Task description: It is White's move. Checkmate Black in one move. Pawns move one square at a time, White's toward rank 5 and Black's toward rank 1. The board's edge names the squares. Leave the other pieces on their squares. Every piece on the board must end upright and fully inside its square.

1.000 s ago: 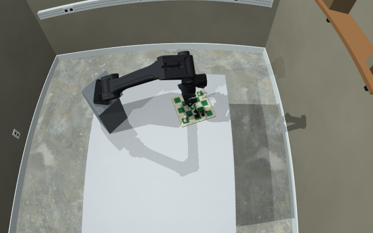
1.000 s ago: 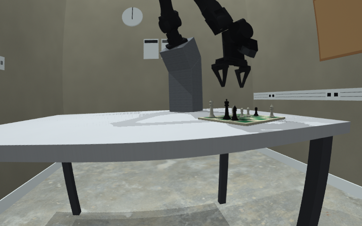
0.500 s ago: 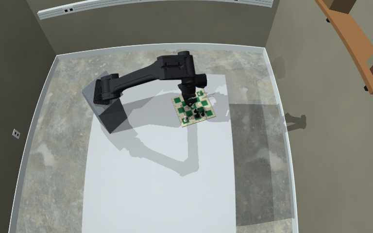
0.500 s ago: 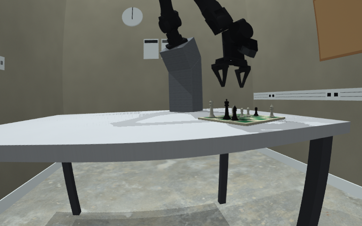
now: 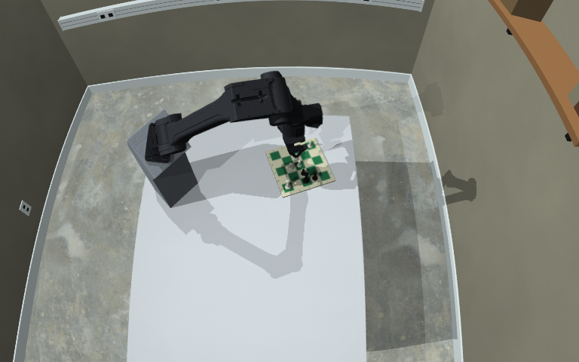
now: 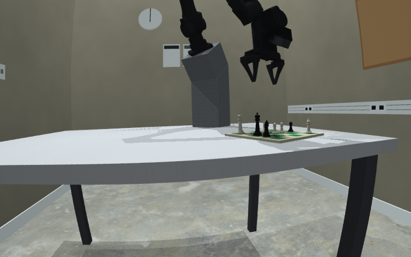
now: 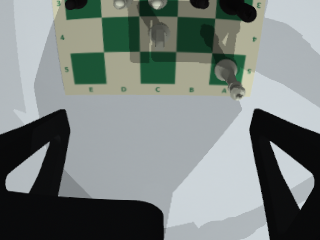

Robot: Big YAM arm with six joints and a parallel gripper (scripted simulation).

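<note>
The small green and cream chessboard (image 5: 300, 168) lies on the white table, and it also shows in the side view (image 6: 274, 135) and the wrist view (image 7: 160, 23). My gripper (image 6: 263, 80) is open and empty, well above the board's far side. In the wrist view its fingers frame bare table just off the rank 5 edge. A white piece (image 7: 159, 32) stands upright on c4. Two white pawns (image 7: 122, 0) (image 7: 158, 0) stand on rank 3. Another white piece (image 7: 227, 70) stands on a5.
The arm's grey pedestal (image 6: 208, 88) stands behind the board to its left. A tall white piece (image 6: 240, 124), the black king (image 6: 257, 124) and a white bishop (image 6: 308, 125) rise highest on the board. The table's right edge is close to the board.
</note>
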